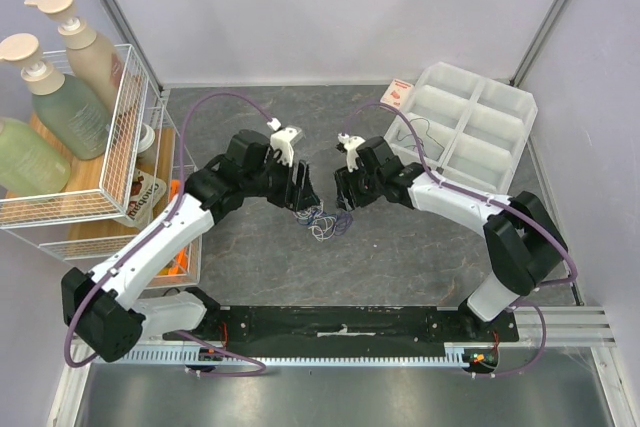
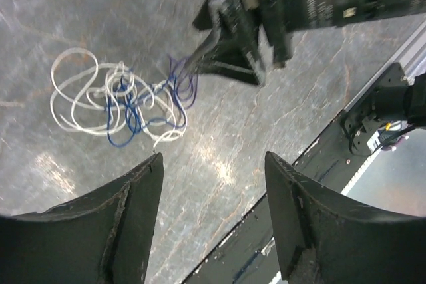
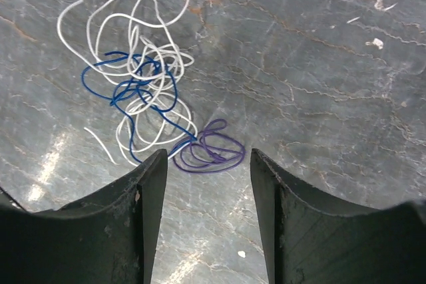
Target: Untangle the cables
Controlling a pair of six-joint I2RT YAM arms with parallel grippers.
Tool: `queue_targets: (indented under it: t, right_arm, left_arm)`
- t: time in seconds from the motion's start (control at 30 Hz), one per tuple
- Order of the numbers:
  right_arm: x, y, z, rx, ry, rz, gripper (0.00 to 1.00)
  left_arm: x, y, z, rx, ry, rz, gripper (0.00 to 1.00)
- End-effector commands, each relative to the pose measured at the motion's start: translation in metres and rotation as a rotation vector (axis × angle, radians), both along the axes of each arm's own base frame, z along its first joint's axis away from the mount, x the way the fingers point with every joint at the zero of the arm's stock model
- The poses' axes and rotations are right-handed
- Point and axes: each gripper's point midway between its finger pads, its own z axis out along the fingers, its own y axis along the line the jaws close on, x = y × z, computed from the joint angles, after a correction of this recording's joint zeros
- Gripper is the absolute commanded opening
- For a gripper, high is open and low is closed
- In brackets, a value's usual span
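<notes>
On the grey marbled tabletop [image 1: 420, 247] lies one tangle of thin wire cables [image 3: 146, 91]: seemingly three, white, dark blue and purple. The black left gripper [image 2: 213, 164] and black right gripper [image 3: 206, 157] each gape wide, gripping nothing; the purple loop lies just before the right fingertips [image 3: 156, 164].

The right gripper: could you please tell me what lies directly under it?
Under the open right gripper, a small purple loop of the tangled cables lies on the grey table. Whatever lies beneath the black fingers themselves is hidden.
</notes>
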Motion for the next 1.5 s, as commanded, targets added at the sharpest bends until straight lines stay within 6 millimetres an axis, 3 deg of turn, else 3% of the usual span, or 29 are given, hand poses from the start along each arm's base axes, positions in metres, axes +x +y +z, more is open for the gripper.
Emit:
queue_targets:
  t: [0.0, 0.17, 0.27, 0.4, 0.5, 0.57, 0.67, 0.7, 0.8, 0.97, 1.03, 1.1, 1.17, 1.23, 1.47]
  right_arm:
    - [0.001, -0.015, -0.005, -0.058, -0.044, -0.016, 0.59]
    - [-0.002, -0.006, -0.018, -0.038, -0.014, 0.016, 0.57]
    - [0.004, -0.009, -0.026, -0.099, 0.010, 0.007, 0.46]
    - [-0.004, -0.004, -0.019, -0.079, 0.004, 0.087, 0.26]
    - [-0.009, 0.003, -0.011, -0.012, -0.004, 0.108, 0.18]
    - [-0.009, 0.002, -0.012, -0.009, -0.019, 0.102, 0.20]
    - [-0.005, -0.003, -0.018, -0.035, -0.019, 0.072, 0.45]
    - [-0.006, -0.002, -0.022, -0.036, -0.006, 0.072, 0.47]
    - [-0.007, 0.004, -0.029, -0.015, 0.018, 0.078, 0.46]
    - [-0.004, -0.002, -0.023, -0.031, -0.023, 0.079, 0.23]
    - [-0.008, -0.005, -0.024, -0.033, -0.022, 0.082, 0.19]
    - [-0.011, -0.006, -0.027, -0.030, -0.016, 0.083, 0.22]
    - [-0.014, -0.005, -0.030, -0.024, 0.000, 0.086, 0.39]
    - [-0.012, -0.002, -0.033, -0.023, 0.014, 0.086, 0.46]
    - [-0.005, 0.008, -0.047, -0.023, 0.054, 0.075, 0.45]
  left_arm:
    - [0.001, -0.004, -0.025, -0.022, 0.080, 0.041, 0.70]
    - [-0.001, -0.019, -0.055, -0.054, 0.188, 0.025, 0.70]
    - [-0.001, -0.033, -0.064, -0.085, 0.240, -0.022, 0.55]
    - [0.006, -0.050, -0.066, -0.130, 0.297, -0.024, 0.56]
    - [0.017, -0.056, -0.065, -0.155, 0.299, 0.009, 0.58]
    - [0.025, -0.060, -0.064, -0.168, 0.298, 0.029, 0.59]
    - [0.031, -0.065, -0.078, -0.178, 0.321, 0.052, 0.58]
    - [0.033, -0.064, -0.086, -0.166, 0.338, 0.065, 0.57]
    - [0.032, -0.064, -0.116, -0.092, 0.406, 0.045, 0.52]
    - [0.033, -0.051, -0.139, 0.006, 0.406, 0.069, 0.47]
    - [0.028, -0.044, -0.151, 0.040, 0.415, 0.077, 0.46]
    - [0.021, -0.038, -0.157, 0.059, 0.421, 0.077, 0.46]
    - [0.016, -0.034, -0.158, 0.064, 0.418, 0.074, 0.46]
    - [0.013, -0.031, -0.155, 0.057, 0.401, 0.069, 0.45]
    - [0.001, -0.028, -0.170, 0.082, 0.441, 0.032, 0.45]
